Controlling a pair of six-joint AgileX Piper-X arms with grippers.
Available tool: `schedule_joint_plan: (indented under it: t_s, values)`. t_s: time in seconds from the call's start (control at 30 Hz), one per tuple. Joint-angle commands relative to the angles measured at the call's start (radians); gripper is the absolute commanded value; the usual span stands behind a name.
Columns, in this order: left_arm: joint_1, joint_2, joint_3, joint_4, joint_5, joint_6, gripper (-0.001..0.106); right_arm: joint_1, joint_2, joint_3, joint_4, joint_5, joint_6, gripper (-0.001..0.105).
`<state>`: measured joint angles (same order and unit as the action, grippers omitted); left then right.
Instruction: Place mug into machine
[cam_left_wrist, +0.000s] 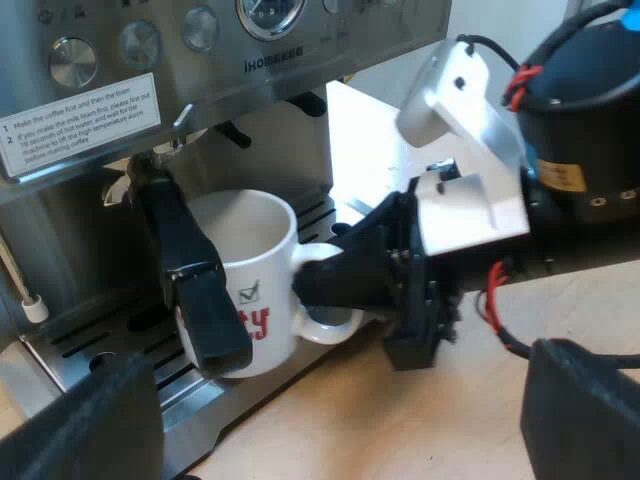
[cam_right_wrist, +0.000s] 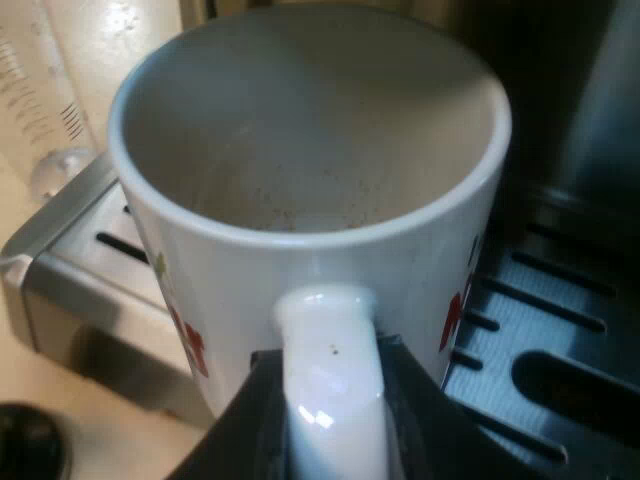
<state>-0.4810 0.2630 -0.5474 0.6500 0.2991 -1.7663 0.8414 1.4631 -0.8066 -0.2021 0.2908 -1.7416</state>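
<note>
**Espresso machine** (cam_left_wrist: 200, 110): steel front with dials (cam_left_wrist: 140, 42) and a printed label (cam_left_wrist: 80, 125). Its slotted drip tray (cam_left_wrist: 100, 350) (cam_right_wrist: 560, 330) spans the base.

**Right gripper** (cam_left_wrist: 322, 282) (cam_right_wrist: 328, 420): clenched on the mug's handle (cam_right_wrist: 325, 370), one black finger on either side of the white loop.

**Mug** (cam_left_wrist: 245, 235) (cam_right_wrist: 310, 140): white with red lettering, upright and empty. It stands over the drip tray at its near edge, below the machine's front. Whether its base touches the grille cannot be told.

**Holder** (cam_left_wrist: 190, 270): locked into the machine's front. Its dark handle slants down across the mug's wall on the side far from the right gripper, and partly hides that wall.

**Left gripper** (cam_left_wrist: 340, 425): fingers wide apart, grasping nothing, near the tray's edge and apart from the mug.

**Measuring glass** (cam_right_wrist: 35, 100): clear, just beside the tray's corner.
</note>
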Motion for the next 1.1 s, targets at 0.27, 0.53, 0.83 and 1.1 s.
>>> schedule_joint_plan:
  t_s: [0.27, 0.53, 0.83, 1.1]
  values:
    - [-0.004, 0.0, -0.001, 0.003, -0.013, 0.0, 0.079, 0.002, 0.075, -0.066, -0.086, 0.076, -0.012, 0.0]
    - [-0.004, 0.0, -0.001, 0.003, -0.013, 0.0, 0.079, 0.002, 0.132, -0.066, -0.217, 0.109, -0.012, 0.0]
    - [-0.004, 0.0, -0.001, 0.003, -0.013, 0.0, 0.079, 0.002, 0.181, -0.066, -0.27, 0.118, -0.012, 0.0]
    - [-0.004, 0.0, -0.001, 0.003, -0.013, 0.0, 0.079, 0.002, 0.193, -0.069, -0.327, 0.117, -0.012, 0.0]
